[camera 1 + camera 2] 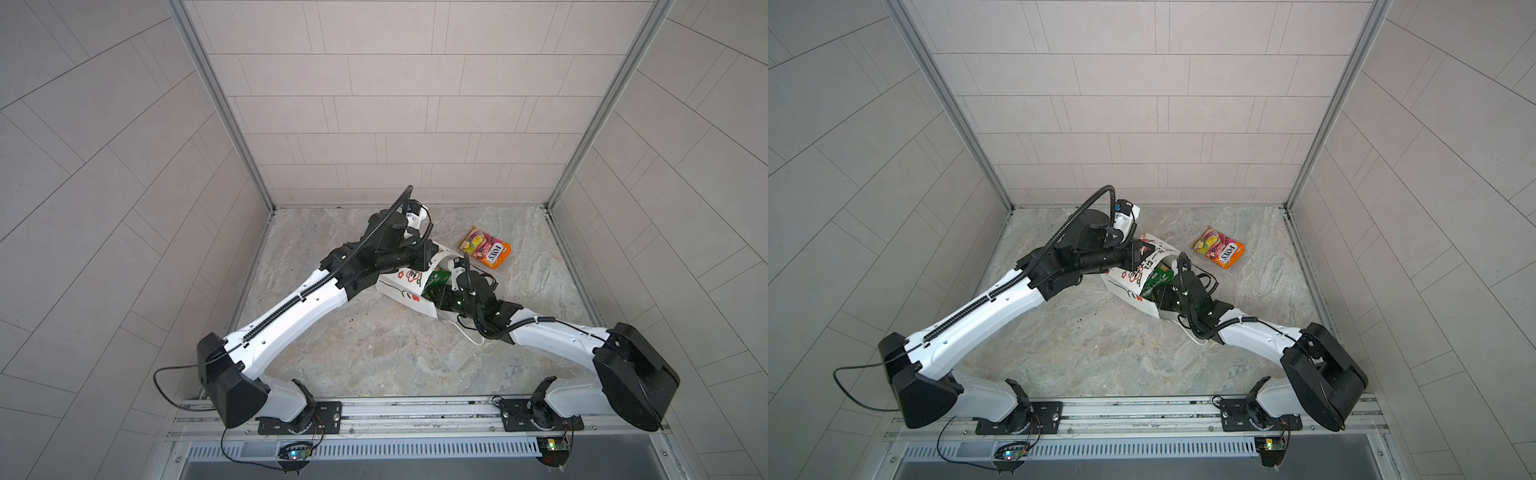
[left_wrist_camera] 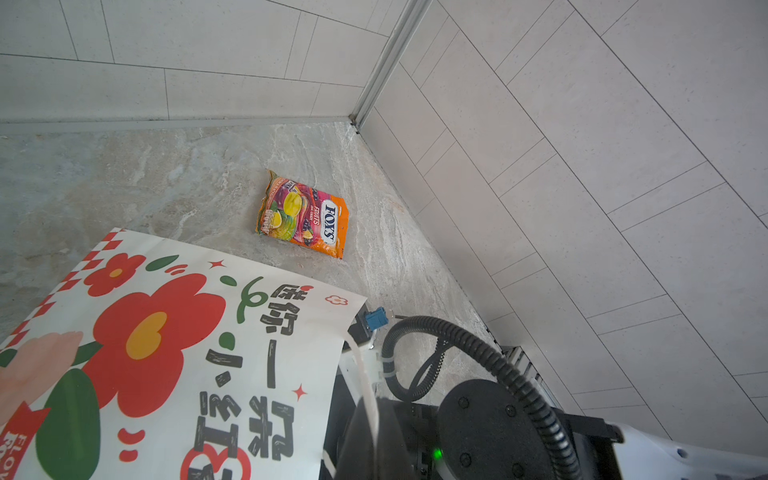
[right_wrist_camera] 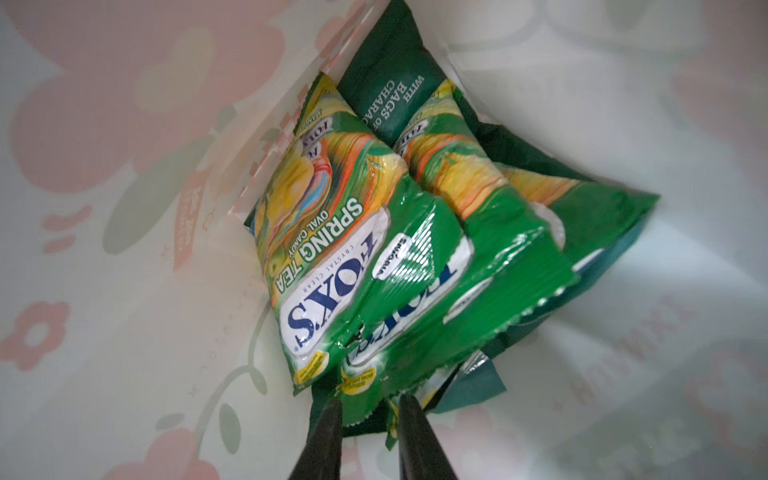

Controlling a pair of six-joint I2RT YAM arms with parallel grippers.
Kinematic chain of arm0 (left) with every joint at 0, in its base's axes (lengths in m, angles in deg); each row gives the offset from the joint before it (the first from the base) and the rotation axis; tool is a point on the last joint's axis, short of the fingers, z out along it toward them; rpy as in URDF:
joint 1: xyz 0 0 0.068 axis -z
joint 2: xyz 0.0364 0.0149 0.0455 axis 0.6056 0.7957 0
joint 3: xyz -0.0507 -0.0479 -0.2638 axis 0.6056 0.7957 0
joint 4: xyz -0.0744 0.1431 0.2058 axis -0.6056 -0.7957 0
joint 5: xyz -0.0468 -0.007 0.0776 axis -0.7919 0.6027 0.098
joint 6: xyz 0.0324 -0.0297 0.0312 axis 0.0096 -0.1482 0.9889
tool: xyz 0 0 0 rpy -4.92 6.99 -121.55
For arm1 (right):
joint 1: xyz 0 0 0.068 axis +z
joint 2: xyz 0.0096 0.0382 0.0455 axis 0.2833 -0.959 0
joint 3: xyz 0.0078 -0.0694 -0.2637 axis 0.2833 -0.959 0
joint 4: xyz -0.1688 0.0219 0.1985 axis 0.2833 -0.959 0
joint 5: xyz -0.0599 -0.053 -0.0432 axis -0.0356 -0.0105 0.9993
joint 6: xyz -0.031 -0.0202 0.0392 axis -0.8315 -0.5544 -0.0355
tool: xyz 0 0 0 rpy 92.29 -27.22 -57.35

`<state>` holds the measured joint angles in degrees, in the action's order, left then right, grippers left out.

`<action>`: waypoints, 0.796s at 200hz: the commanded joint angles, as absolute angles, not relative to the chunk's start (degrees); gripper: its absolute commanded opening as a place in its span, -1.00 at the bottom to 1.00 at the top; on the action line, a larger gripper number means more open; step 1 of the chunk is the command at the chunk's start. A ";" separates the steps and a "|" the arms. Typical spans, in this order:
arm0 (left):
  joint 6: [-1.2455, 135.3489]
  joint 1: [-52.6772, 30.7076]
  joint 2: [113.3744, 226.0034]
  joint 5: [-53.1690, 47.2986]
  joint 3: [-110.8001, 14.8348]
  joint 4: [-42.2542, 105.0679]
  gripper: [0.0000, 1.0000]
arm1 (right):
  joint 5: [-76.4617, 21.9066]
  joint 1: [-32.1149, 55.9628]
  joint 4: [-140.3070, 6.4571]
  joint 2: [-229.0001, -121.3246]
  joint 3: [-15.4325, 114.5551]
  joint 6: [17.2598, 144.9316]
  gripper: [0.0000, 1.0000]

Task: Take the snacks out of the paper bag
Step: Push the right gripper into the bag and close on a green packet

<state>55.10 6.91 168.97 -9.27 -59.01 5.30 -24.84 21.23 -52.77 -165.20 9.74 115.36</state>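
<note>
The paper bag (image 1: pixel 405 286) (image 1: pixel 1129 286) lies on its side mid-table, its mouth towards the right arm. My left gripper (image 2: pixel 368 432) is shut on its white cord handle (image 2: pixel 365 382) at the far rim, above the red flower print (image 2: pixel 149 345). My right gripper (image 3: pixel 369 403) is inside the bag, its jaws narrowed onto the lower edge of a green FOX'S packet (image 3: pixel 332 232). Another green packet (image 3: pixel 457 199) lies beside it, and a dark green crisp bag (image 3: pixel 386 70) lies behind them. An orange FOX'S packet (image 1: pixel 485 248) (image 1: pixel 1219 248) (image 2: pixel 303 214) lies outside on the table.
The marble tabletop (image 1: pixel 374 357) is walled by tiled panels on three sides. The orange packet rests near the back right corner. A loose cord handle (image 1: pixel 469 336) trails under the right forearm. The arm bases sit on a rail (image 1: pixel 415 411) at the front edge.
</note>
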 commanded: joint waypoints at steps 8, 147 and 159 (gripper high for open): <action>55.70 7.19 167.53 -9.79 -60.62 5.28 -1.00 | -20.30 21.44 -50.54 -164.99 9.03 120.83 -0.46; 55.51 7.50 168.16 -10.18 -60.97 5.36 -1.00 | -16.08 20.48 -51.52 -167.27 11.52 124.29 -0.36; 55.60 7.54 168.22 -10.35 -61.06 5.26 -1.00 | -16.00 20.48 -51.52 -167.93 12.09 124.37 -0.39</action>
